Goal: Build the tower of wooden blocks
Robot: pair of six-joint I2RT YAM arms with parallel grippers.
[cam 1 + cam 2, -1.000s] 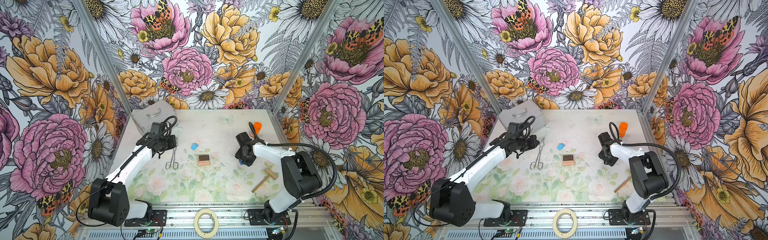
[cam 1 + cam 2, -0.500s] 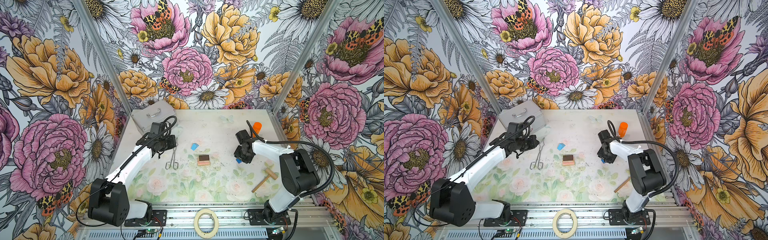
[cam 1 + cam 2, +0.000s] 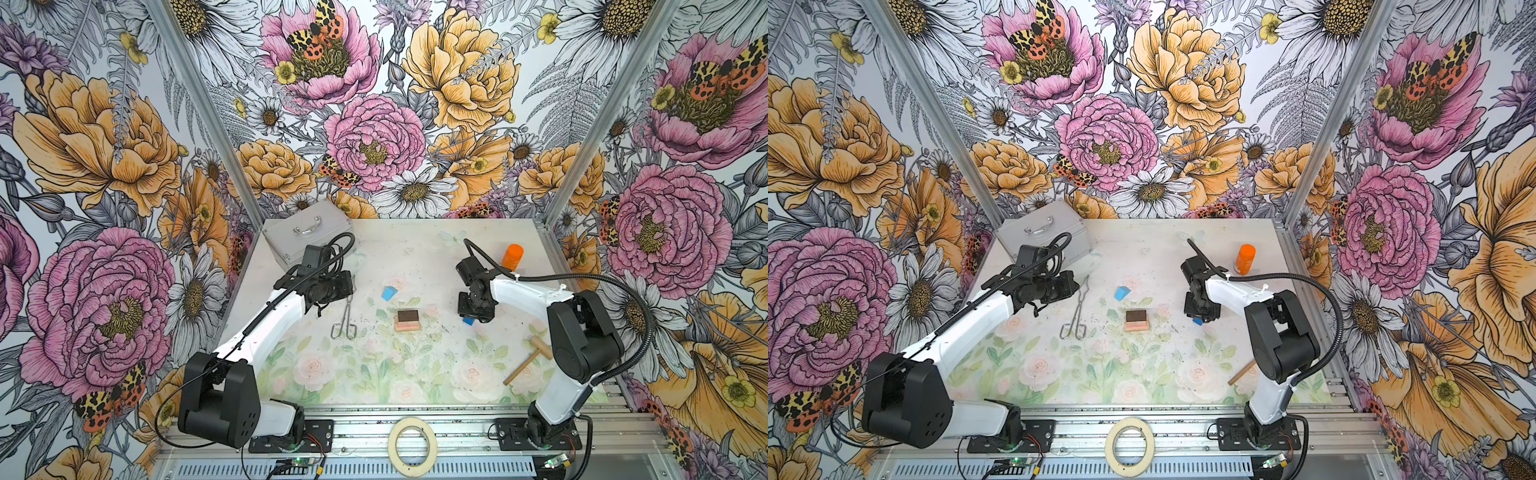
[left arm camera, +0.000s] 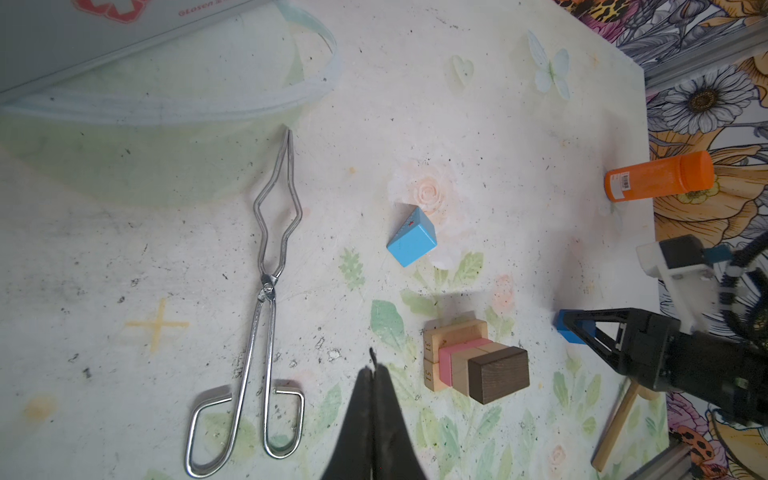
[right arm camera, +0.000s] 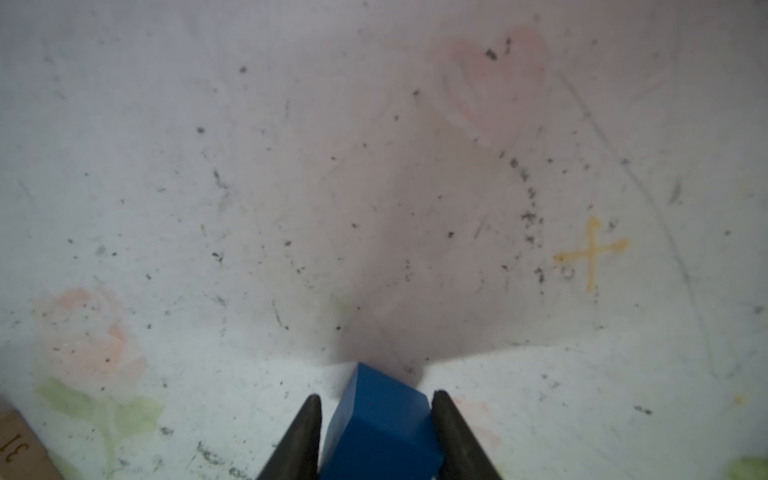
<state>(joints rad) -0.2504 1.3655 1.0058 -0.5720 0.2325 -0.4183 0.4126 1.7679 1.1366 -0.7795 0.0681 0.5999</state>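
The right hand (image 5: 376,395) is clamped on a dark blue cube (image 5: 382,428), one black finger pressed to each side of it, low over the pale floral surface (image 3: 415,257); whether the cube touches the surface cannot be told. In both top views this hand sits to the right of the wood block tower (image 3: 408,321), near it but apart. The tower stands at the middle of the surface: tan bars at the base, a pink bar and a tan bar above, a dark brown bar on top. A light blue block (image 3: 389,293) lies alone just behind the tower, tilted on an edge. The left hand (image 4: 373,370) is empty, its fingers pressed together, hovering between the silver tongs (image 3: 345,316) and the tower. A silver case (image 3: 305,239) sits in the back left corner and an orange bottle (image 3: 512,257) at the back right.
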